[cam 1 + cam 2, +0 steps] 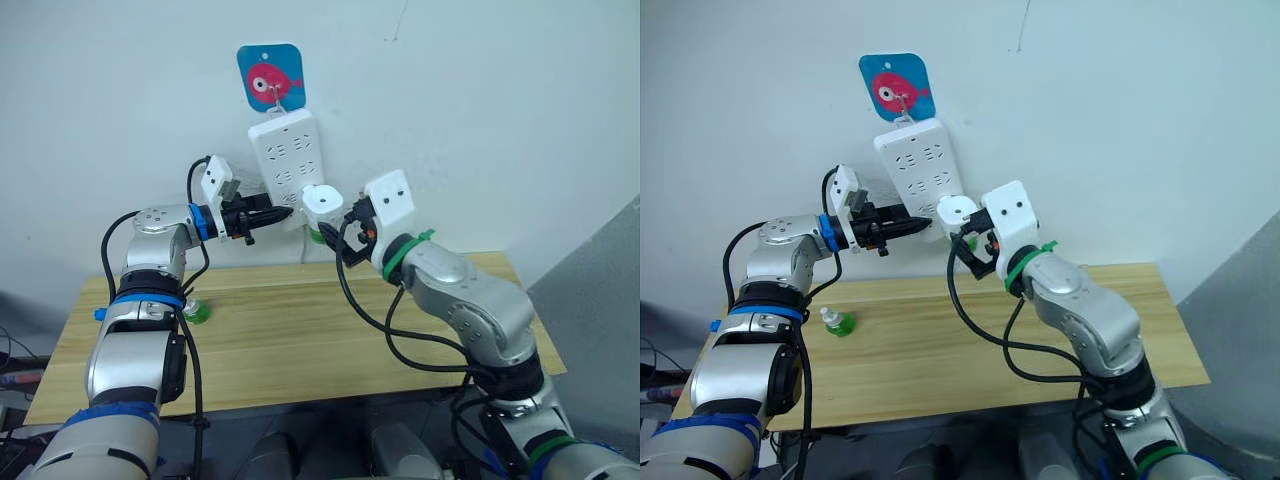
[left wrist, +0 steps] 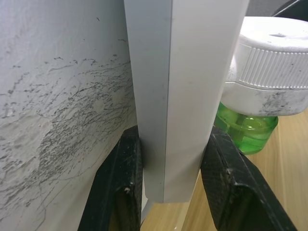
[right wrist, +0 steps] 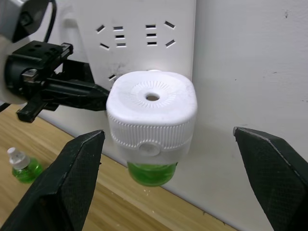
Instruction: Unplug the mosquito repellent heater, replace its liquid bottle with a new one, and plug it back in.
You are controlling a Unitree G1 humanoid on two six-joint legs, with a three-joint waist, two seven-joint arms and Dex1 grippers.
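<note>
A: Right wrist view, item one: mosquito repellent heater point(image 3: 151, 115), white, rounded, vent hole on top, green liquid bottle point(image 3: 150, 173) screwed in beneath. Location?

B: Plugged into the lower part of the power strip point(image 1: 288, 160) hung on the wall point(image 1: 500, 100), above the back edge of the desk point(image 1: 290, 330). Prongs hidden, seated in a socket.

A: Item two: right tool point(image 3: 168, 187). State?

B: Spread wide, one black finger either side of the heater, touching neither. The heater lies straight ahead of it, centred in the gap.

A: Item three: left tool point(image 1: 278, 213).

B: Pressed onto the lower edge of the power strip, one finger against its face, one behind, next to the wall. A bracing grip, by my judgement.

A: Governing relation?

B: The right arm is the one lined up on the heater. The heater's long axis, cap down to bottle, runs vertical along the wall; the prongs presumably run level into the strip. So the fingers need to go forward to straddle the white body, close, then pull straight off the wall.

A: Item four: spare bottle point(image 1: 837, 321).

B: Green, white cap, upright on the desk near the left arm, well apart from the heater.

A: Sundry?

B: Blue hanger with pink fish point(image 1: 271, 76) above the strip. Heater not yet unplugged.
</note>
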